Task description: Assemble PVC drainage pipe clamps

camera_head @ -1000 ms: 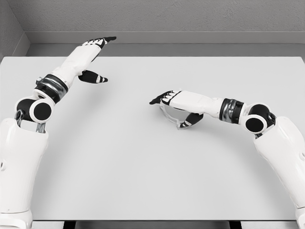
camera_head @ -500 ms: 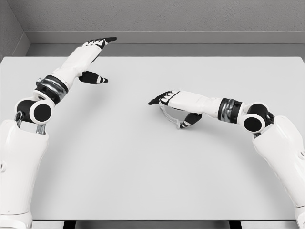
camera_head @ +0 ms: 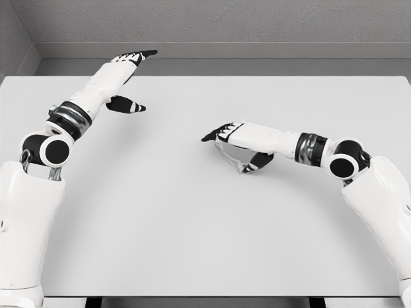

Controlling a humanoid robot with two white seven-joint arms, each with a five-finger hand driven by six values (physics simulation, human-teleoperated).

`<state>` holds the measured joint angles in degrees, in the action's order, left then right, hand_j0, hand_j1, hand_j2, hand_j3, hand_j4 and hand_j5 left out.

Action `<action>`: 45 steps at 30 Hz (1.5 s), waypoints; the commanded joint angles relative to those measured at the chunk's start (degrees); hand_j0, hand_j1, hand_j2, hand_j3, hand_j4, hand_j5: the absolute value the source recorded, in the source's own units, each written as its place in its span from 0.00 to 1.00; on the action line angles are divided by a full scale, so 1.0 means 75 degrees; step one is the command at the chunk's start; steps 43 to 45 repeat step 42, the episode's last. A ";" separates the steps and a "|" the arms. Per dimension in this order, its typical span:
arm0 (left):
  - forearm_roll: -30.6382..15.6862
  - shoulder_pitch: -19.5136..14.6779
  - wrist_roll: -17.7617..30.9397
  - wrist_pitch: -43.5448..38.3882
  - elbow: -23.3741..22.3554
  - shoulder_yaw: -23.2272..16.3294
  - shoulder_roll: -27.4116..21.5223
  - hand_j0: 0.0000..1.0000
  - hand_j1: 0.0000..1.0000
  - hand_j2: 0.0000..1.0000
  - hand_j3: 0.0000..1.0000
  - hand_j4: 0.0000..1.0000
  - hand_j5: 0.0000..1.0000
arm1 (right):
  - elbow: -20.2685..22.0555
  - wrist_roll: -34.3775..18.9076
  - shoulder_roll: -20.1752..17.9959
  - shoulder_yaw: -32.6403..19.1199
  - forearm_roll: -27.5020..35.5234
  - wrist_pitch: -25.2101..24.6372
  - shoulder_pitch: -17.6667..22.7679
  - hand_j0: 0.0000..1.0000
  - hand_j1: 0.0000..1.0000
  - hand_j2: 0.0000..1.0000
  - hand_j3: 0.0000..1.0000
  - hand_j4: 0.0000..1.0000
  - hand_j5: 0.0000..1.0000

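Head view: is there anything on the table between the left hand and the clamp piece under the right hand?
Nothing. In the head view, the table is bare between the left hand and the pale clamp piece under the right hand.

Clamp (camera_head: 230,156) on table (camera_head: 192,224), right of centre
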<state>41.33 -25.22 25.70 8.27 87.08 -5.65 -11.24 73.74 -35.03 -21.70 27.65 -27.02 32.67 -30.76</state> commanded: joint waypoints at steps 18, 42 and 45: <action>-0.0026 0.0047 -0.0005 -0.0001 0.0085 0.0015 -0.0013 1.00 1.00 1.00 1.00 1.00 1.00 | 0.0598 0.0003 -0.1278 -0.0136 0.0098 -0.0020 -0.0187 1.00 1.00 1.00 1.00 1.00 1.00; -0.2323 0.1852 0.0042 0.3564 0.0026 0.1093 -0.3423 1.00 1.00 1.00 1.00 1.00 1.00 | 0.0199 0.0003 -0.2415 -0.0499 0.0133 0.0039 -0.0762 1.00 1.00 1.00 1.00 1.00 1.00; -0.2323 0.1852 0.0042 0.3564 0.0026 0.1093 -0.3423 1.00 1.00 1.00 1.00 1.00 1.00 | 0.0199 0.0003 -0.2415 -0.0499 0.0133 0.0039 -0.0762 1.00 1.00 1.00 1.00 1.00 1.00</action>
